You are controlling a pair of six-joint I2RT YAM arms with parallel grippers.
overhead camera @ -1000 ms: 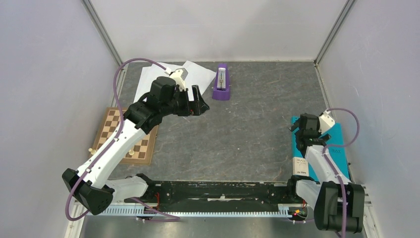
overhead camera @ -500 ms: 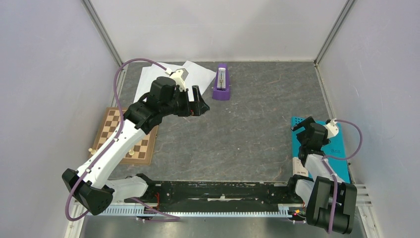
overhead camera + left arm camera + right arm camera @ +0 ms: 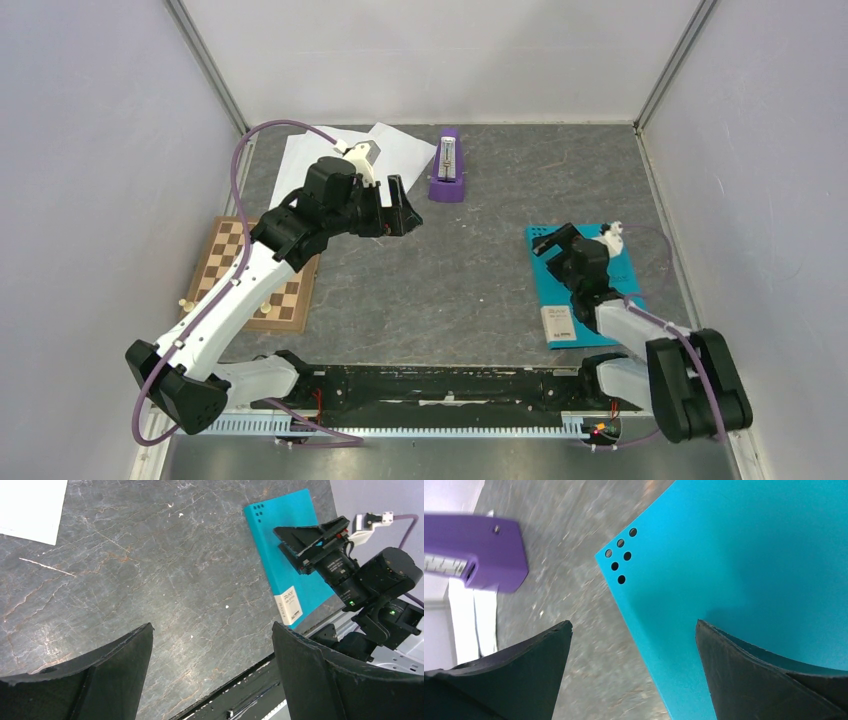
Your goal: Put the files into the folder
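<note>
From above, the folder (image 3: 560, 290) lies closed, teal side up, near and right of the purple device (image 3: 448, 165). The right arm covers much of it, and the right gripper (image 3: 556, 240) is spread wide over its far end. The files (image 3: 300, 158) lie left of the device, partly hidden under the left gripper (image 3: 403, 206), which gapes and holds nothing.

Left wrist: only one white corner of the files shows, cut by the frame.

Right wrist: the folder's punched corner sits between the fingers; contact is unclear. The files are a white blur beyond the device.
</note>
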